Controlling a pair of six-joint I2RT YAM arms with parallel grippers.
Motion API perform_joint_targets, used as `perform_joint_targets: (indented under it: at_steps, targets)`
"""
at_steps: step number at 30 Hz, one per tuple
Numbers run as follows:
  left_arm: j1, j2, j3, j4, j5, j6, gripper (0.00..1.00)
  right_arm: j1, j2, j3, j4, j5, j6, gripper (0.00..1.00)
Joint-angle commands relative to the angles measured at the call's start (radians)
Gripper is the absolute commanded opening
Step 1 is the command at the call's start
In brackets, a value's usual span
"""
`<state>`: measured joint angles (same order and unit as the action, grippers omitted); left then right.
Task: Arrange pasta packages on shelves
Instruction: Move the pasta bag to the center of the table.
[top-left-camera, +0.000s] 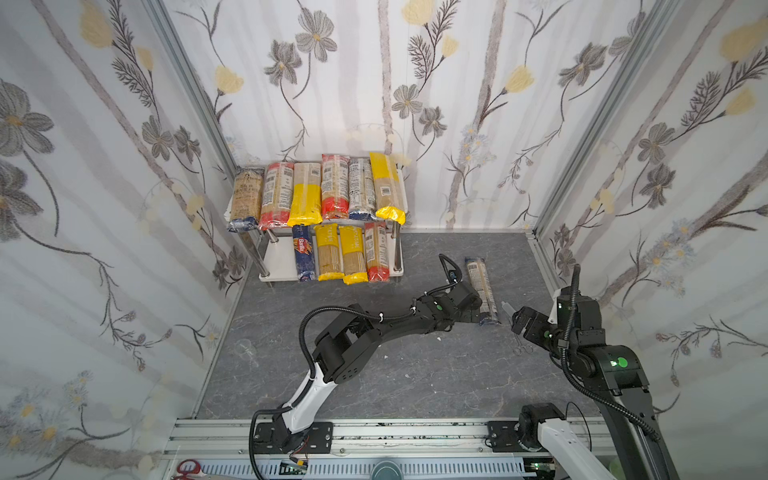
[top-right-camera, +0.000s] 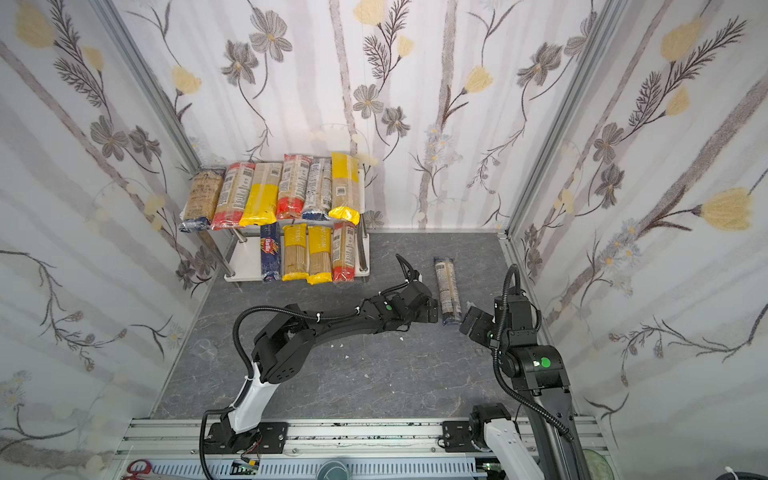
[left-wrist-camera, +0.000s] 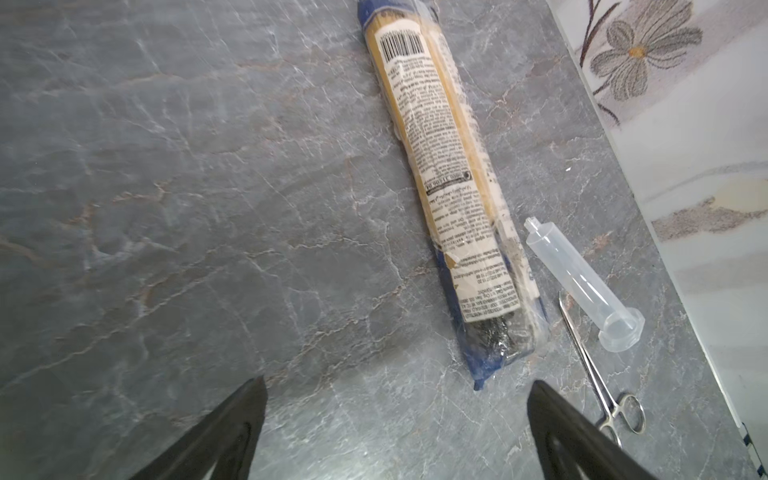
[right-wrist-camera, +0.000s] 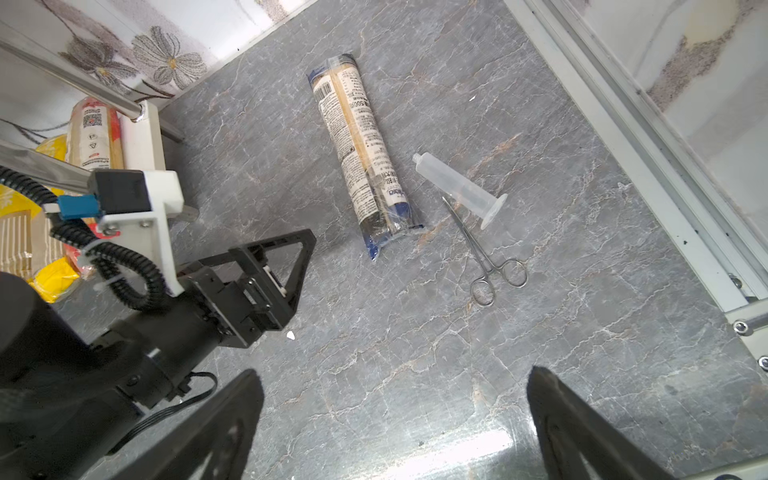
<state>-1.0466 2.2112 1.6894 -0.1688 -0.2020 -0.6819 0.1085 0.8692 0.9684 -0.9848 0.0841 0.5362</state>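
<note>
One loose pasta package (top-left-camera: 482, 286) (top-right-camera: 448, 286) with dark blue ends lies flat on the grey table, right of the shelves (top-left-camera: 276, 257) (top-right-camera: 249, 259). Several pasta packages lie side by side on the top board (top-left-camera: 316, 191), and several more on the lower board (top-left-camera: 345, 257). My left gripper (top-left-camera: 476, 313) (left-wrist-camera: 397, 386) (right-wrist-camera: 301, 274) stands open and empty just beside the near end of the loose package (left-wrist-camera: 449, 166) (right-wrist-camera: 365, 166). On the package's other side my right gripper (top-left-camera: 519, 322) (right-wrist-camera: 395, 378) hangs open, holding nothing.
A clear plastic syringe barrel (left-wrist-camera: 582, 282) (right-wrist-camera: 461, 187) and metal forceps (left-wrist-camera: 598, 374) (right-wrist-camera: 486, 253) lie right beside the loose package. The aluminium frame rail (right-wrist-camera: 623, 124) and the flowered wall run to the right of them. Small white crumbs dot the table.
</note>
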Motion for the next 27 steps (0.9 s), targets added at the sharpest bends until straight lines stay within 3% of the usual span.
perform_joint_targets:
  at_steps: [1, 14, 22, 27]
  targets:
    - [-0.007, 0.037, 0.044, -0.026, -0.058, -0.027, 1.00, -0.015, -0.005, 0.006, 0.000, -0.007, -0.047, 1.00]
    - [-0.081, 0.207, 0.286, -0.081, -0.105, -0.032, 1.00, -0.044, -0.060, -0.036, -0.018, -0.045, -0.097, 1.00]
    - [-0.112, 0.373, 0.521, -0.226, -0.168, -0.011, 1.00, -0.042, -0.072, -0.033, -0.029, -0.067, -0.101, 1.00]
    - [-0.113, 0.445, 0.575, -0.288, -0.176, -0.011, 1.00, -0.041, -0.084, -0.027, -0.039, -0.059, -0.099, 1.00]
